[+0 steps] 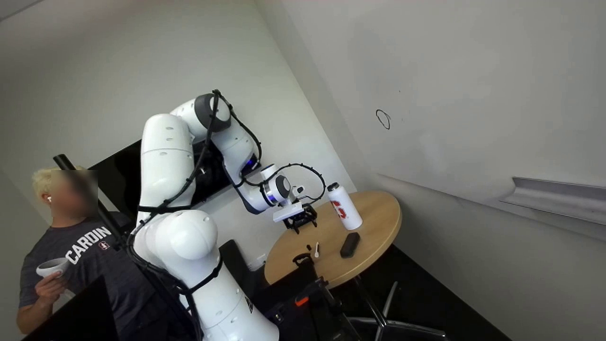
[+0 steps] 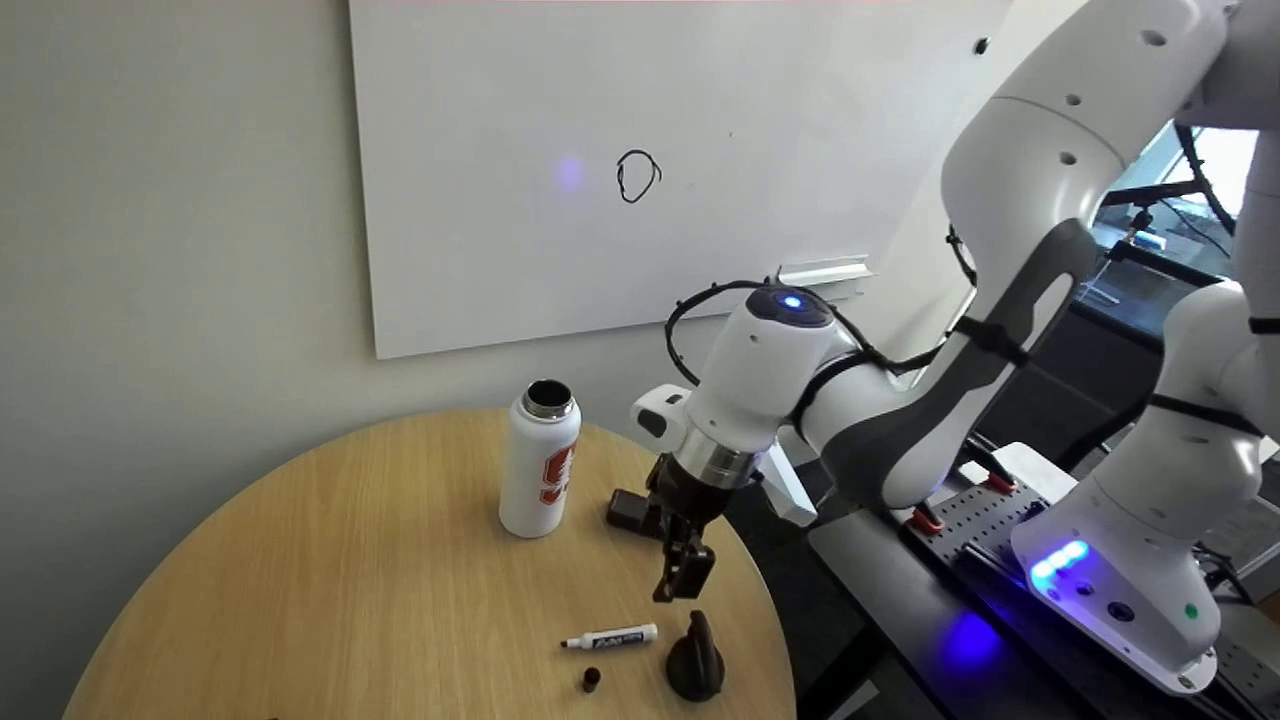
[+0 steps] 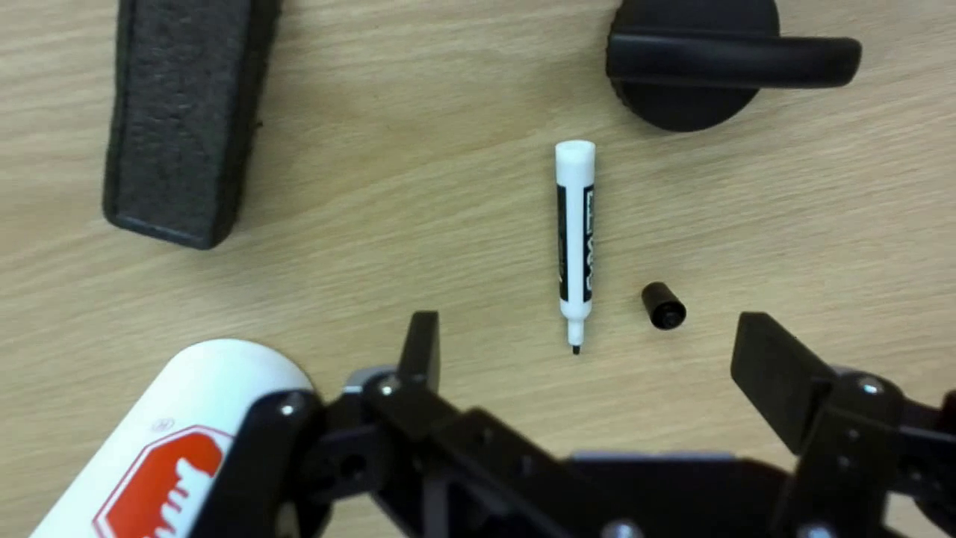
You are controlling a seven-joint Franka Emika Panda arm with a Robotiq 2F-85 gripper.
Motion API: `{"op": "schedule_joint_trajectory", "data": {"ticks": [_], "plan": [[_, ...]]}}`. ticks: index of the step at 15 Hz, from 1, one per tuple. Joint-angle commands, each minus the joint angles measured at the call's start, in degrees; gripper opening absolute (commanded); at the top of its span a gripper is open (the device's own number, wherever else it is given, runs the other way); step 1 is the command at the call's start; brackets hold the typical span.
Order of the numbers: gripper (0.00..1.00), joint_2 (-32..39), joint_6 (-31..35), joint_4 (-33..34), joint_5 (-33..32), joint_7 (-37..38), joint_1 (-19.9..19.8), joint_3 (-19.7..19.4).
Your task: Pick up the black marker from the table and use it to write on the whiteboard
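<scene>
In an exterior view, the table spreads before you from lower left to bottom centre; the whiteboard spans the upper middle, bearing a black loop. The white bottle stands upright left of centre. At bottom centre your black marker, white-barrelled and uncapped, lies on the table, its cap just beside it. Next comes a dark block, partly hidden by your gripper, which hangs unclenched; in the wrist view its fingers spread wide apart. Right of the marker lies a black lid.
</scene>
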Motion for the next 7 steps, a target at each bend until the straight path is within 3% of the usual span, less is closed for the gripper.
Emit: {"op": "schedule_joint_trajectory", "data": {"ticks": [1, 7], "plan": [[1.0, -12.6, 0.3, -9.3, 0.0, 4.3, 3.9, -2.8], [1.0, -20.5, 0.1, -13.8, 0.5, 3.3, 2.3, -0.1]]}}
